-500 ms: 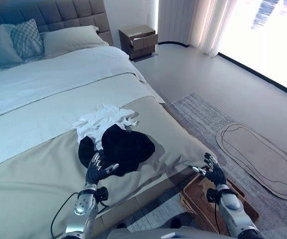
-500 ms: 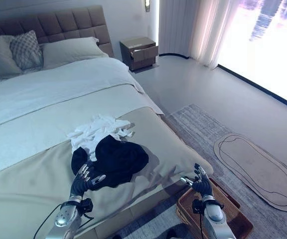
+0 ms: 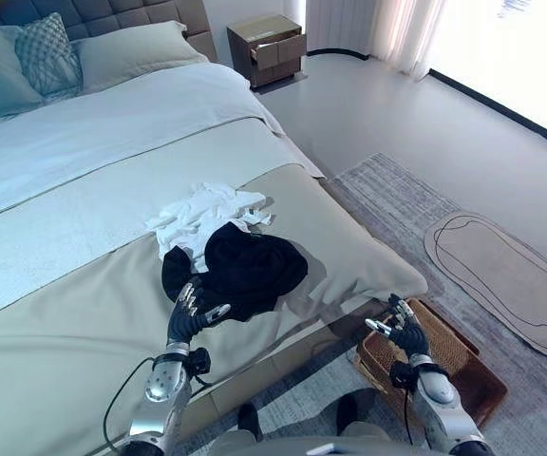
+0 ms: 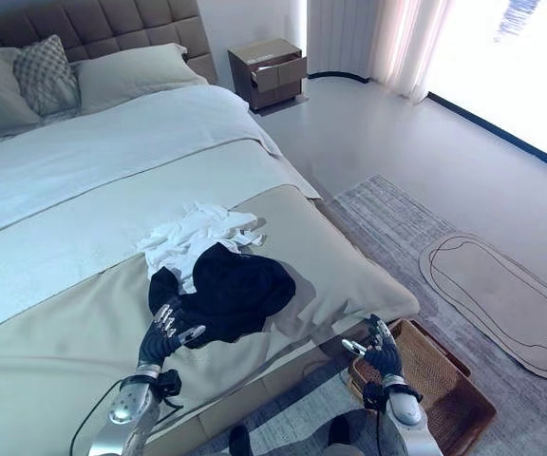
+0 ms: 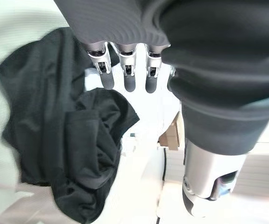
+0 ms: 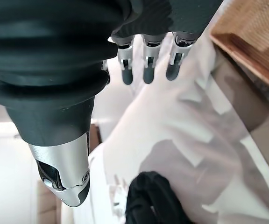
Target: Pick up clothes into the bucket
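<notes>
Bed (image 3: 55,361) with a beige cover over its near part and white sheets further up; pillows (image 3: 46,62) against a padded headboard at the far end. Clothes lie in a heap on the beige cover near the foot-side edge of the bed: a black garment (image 3: 245,271) spread in folds, and a crumpled white garment (image 3: 202,214) touching its far side, partly under it. Left hand (image 3: 190,316) is over the bed just at the near edge of the black garment, fingers straight and spread, thumb apart, nothing held; the left wrist view shows the fingers (image 5: 127,74) extended above the black cloth without any curl around it. The fingertips do not touch the cloth. Right hand (image 3: 402,332) is off the bed's corner, above the near end of the basket (image 3: 454,366), fingers relaxed and open, empty; the right wrist view shows its fingers (image 6: 146,65) straight, with the white bed edge past them and a corner of the basket. The basket is brown woven wicker, rectangular, standing on the grey rug (image 3: 397,199) on the floor just beside the bed's foot corner; no clothes visible inside it. Well apart from the bed: an oval beige mat (image 3: 506,280) on the floor beyond the rug, a wooden nightstand (image 3: 273,47) beside the headboard with one drawer slightly open, and pale curtains (image 3: 368,28) along the window.
</notes>
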You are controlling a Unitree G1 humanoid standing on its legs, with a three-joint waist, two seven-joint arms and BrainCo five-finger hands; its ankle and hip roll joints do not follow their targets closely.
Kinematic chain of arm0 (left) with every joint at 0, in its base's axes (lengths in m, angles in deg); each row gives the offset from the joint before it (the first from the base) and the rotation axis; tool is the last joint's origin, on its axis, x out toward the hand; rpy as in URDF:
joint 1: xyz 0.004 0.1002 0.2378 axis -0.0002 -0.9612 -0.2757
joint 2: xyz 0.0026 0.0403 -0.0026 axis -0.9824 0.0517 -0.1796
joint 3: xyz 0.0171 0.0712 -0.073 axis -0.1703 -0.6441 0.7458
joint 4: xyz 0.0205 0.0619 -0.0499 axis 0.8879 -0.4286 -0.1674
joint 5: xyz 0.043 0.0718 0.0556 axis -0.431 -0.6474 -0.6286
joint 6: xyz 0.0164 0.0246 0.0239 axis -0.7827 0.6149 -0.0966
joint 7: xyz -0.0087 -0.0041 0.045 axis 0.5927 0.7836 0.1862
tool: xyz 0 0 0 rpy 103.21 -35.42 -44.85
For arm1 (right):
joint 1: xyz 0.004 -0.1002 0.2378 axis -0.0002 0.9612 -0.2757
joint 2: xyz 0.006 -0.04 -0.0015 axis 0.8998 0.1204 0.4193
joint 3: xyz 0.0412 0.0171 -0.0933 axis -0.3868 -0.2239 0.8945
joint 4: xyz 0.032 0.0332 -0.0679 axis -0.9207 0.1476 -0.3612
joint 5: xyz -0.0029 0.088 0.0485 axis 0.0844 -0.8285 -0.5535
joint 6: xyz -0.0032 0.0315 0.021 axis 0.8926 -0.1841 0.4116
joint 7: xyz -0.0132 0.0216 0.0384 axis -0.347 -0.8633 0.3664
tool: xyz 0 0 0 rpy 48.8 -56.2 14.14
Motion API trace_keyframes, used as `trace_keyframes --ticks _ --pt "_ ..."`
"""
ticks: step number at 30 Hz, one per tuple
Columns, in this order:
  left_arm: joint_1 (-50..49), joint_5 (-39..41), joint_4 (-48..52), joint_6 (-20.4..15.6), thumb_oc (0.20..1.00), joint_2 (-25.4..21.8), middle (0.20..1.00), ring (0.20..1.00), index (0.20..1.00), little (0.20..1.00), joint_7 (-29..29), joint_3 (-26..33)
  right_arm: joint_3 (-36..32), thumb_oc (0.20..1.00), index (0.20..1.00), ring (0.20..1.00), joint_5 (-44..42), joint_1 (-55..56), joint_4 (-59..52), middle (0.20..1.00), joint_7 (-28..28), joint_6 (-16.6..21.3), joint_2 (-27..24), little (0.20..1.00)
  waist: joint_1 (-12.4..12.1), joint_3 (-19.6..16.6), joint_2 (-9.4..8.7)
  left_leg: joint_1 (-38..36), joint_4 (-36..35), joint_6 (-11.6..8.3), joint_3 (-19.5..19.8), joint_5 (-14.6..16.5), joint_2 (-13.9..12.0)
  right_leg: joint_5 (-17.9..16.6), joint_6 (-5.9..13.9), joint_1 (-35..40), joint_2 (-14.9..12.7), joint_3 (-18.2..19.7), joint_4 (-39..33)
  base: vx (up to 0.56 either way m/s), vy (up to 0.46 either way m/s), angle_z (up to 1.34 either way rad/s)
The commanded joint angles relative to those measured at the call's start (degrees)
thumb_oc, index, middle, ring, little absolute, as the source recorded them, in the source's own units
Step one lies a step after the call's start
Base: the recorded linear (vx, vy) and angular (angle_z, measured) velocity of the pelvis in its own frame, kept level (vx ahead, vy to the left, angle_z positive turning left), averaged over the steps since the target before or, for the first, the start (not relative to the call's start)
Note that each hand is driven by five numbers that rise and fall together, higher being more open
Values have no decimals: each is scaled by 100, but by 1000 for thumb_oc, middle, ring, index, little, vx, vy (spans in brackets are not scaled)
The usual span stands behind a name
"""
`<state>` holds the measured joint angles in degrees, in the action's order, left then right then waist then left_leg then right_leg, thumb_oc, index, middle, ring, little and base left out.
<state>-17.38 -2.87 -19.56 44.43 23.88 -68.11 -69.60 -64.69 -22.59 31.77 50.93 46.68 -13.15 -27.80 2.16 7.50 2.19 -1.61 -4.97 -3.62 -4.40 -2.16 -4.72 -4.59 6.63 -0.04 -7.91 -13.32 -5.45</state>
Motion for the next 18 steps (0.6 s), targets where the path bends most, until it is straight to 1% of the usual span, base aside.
trace_keyframes --ticks 1,5,9,11,12,13,14,15,16,17,18 --pt "222 -532 225 -325 1000 -340 1000 1000 1000 1000 -154 237 35 1000 1000 1000 12 -272 -398 1000 92 151 34 1000 -20 -6 -438 25 279 -34 66 238 11 35 345 343 -524 -6 102 64 61 -4" --pt "272 -828 256 -291 1000 -428 1000 1000 1000 1000 -261 201 67 1000 1000 1000 -89 -319 -442 1000 188 121 17 1000 -85 135 -501 137 492 38 120 342 110 79 396 296 -674 -24 299 22 60 -1" --pt "575 -1302 220 -313 1000 -566 1000 1000 1000 1000 -574 103 190 1000 1000 1000 147 -589 -565 1000 93 159 -114 1000 -130 421 -594 473 732 65 141 380 166 43 432 12 -782 -12 428 -87 48 2" --pt "995 -1619 152 -303 1000 -686 1000 1000 1000 1000 -903 -18 311 1000 1000 1000 145 -942 -545 1000 -13 198 -163 1000 -154 703 -666 868 987 67 163 391 166 -36 438 -344 -788 24 521 -182 30 0" --pt "1011 -1625 142 -306 1000 -684 1000 1000 1000 1000 -911 -20 308 1000 1000 1000 145 -955 -538 1000 -14 200 -161 1000 -156 698 -666 895 1006 67 162 397 166 -35 438 -368 -790 29 531 -219 44 0" --pt "1347 -2023 141 -242 1000 -823 1000 1000 1000 1000 -1163 -91 373 1000 1000 1000 125 -1142 -591 1000 -92 232 -195 1000 -145 913 -714 1164 1155 69 169 399 147 -65 435 -639 -833 56 664 -116 36 -2" --pt "1365 -2029 131 -244 1000 -822 1000 1000 1000 1000 -1170 -95 368 1000 1000 1000 125 -1155 -586 1000 -93 233 -193 1000 -148 907 -715 1195 1177 71 168 405 147 -60 435 -671 -835 62 683 -208 75 -12" --pt "1785 -2382 -45 -191 1000 -916 1000 1000 1000 1000 -1437 -221 466 1000 1000 1000 102 -1387 -556 1000 -192 268 -212 1000 -118 1074 -744 1452 1328 75 173 409 129 -67 422 -935 -863 118 834 -99 42 -9" --pt "1814 -2392 -67 -198 1000 -911 1000 1000 1000 1000 -1452 -229 459 1000 1000 1000 101 -1407 -547 1000 -194 270 -210 1000 -122 1070 -744 1489 1354 76 173 417 129 -60 422 -971 -865 125 856 -186 79 -6" --pt "2219 -2773 -103 -77 1000 -1033 1000 1000 1000 1000 -1667 -317 563 1000 1000 1000 102 -1627 -568 1000 -288 296 -232 1000 -96 1236 -758 1781 1510 79 173 420 116 -54 414 -1264 -914 171 1004 -95 40 7" --pt "2241 -2782 -115 -78 1000 -1030 1000 1000 1000 1000 -1677 -321 559 1000 1000 1000 103 -1645 -560 1000 -290 298 -229 1000 -97 1230 -758 1818 1534 81 174 427 116 -47 414 -1300 -916 176 1026 -167 70 4"
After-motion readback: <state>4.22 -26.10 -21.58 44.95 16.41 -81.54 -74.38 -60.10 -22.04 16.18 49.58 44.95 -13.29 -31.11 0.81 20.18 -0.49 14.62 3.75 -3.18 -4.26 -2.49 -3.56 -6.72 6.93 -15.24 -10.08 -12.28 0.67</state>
